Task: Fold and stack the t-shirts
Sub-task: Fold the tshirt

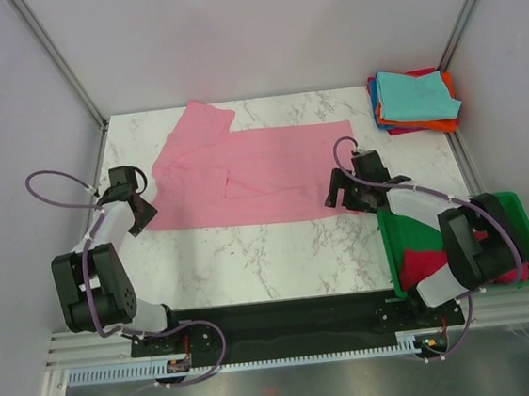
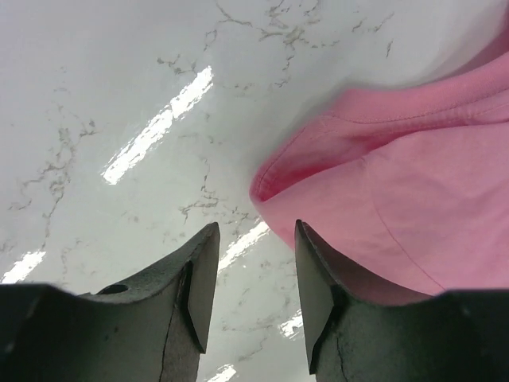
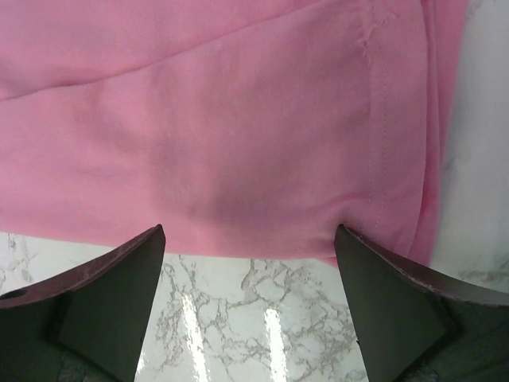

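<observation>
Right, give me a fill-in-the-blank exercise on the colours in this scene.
1. The shirt spread on the marble table is ___.
2. The top layer of the folded stack in the far right corner is ___.
3. The bin on the near right is ___.
Missing words: pink; teal; green.

The spread t-shirt (image 1: 234, 177) is showing one plain light pink, its stitching running in the same pink. The worktop (image 1: 279, 248) is showing white marble with thin grey veins. In the folded stack (image 1: 413, 99), teal is lying on top, with orange, blue and magenta edges peeking out beneath. The bin (image 1: 419, 229) is showing bright green around red and magenta cloth (image 1: 423, 265). The left tool (image 2: 254, 239) and right tool (image 3: 250, 239) are showing matte black.
</observation>
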